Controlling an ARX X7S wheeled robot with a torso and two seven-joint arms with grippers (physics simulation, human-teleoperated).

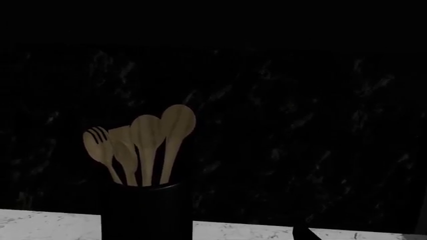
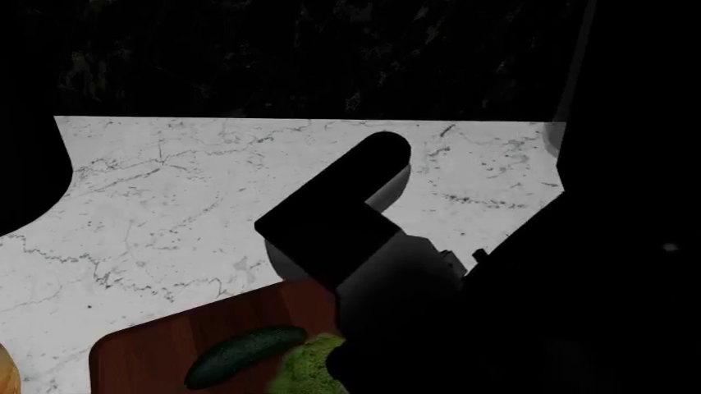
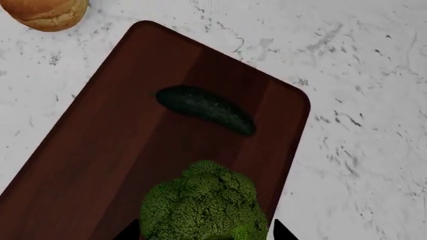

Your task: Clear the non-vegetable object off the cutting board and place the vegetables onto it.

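The dark reddish-brown cutting board [image 3: 100, 150] lies on the white marble counter and also shows in the head view [image 2: 153, 353]. The dark green cucumber [image 3: 205, 109] lies on the board, seen too in the head view [image 2: 243, 355]. The green broccoli [image 3: 203, 200] rests on the board between the tips of my right gripper [image 3: 207, 233], and a thin gap shows beside one finger. In the head view the broccoli [image 2: 307, 369] is partly hidden by my right arm [image 2: 340, 213]. Only one dark fingertip [image 1: 304, 233] of my left gripper shows, above the counter's edge.
A golden bread bun [image 3: 43, 12] sits on the counter just off the board's corner; a sliver of it shows in the head view [image 2: 6, 369]. A black holder [image 1: 147, 212] with wooden spoons [image 1: 153, 145] stands against the dark backsplash.
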